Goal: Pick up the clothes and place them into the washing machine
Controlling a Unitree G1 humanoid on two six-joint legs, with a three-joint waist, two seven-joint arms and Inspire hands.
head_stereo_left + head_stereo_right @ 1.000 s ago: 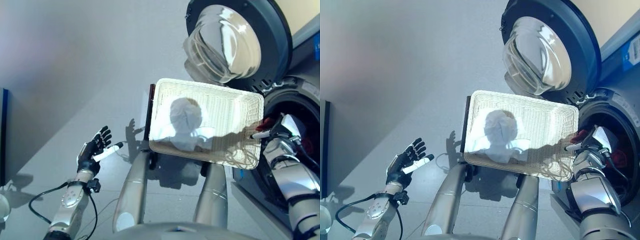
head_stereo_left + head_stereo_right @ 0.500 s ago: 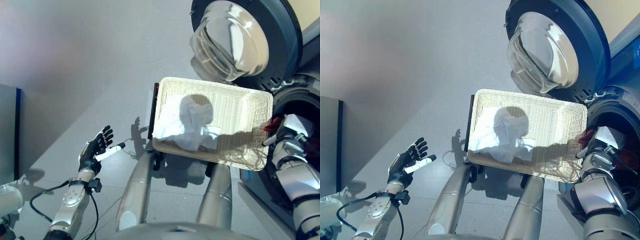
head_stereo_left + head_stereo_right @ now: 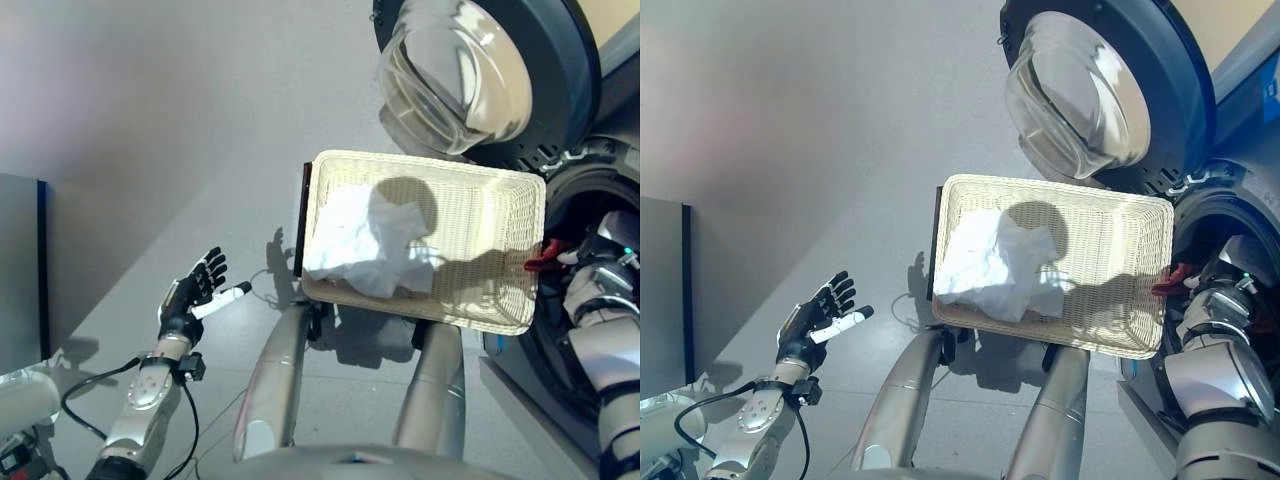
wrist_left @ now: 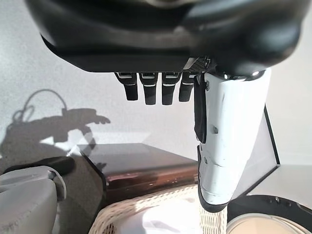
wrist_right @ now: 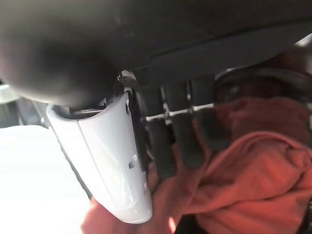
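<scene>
R hand [image 5: 131, 161] pinches a red garment [image 5: 243, 161] at the washing machine [image 3: 1230, 215] drum mouth, beside the wicker basket [image 3: 1120, 215]. Should push well past the rim before letting go, so cloth doesn't snag. White clothes [image 3: 990, 265] left in basket. L hand [image 3: 195, 295] idle, fingers spread, over floor. Drum interior mostly hidden.

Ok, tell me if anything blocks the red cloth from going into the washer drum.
Nothing visible does. The right hand holds the red cloth at the washer's open mouth, just past the basket's right end. The door is swung open and stands clear, above the basket. The left hand is open, far off to the left.
</scene>
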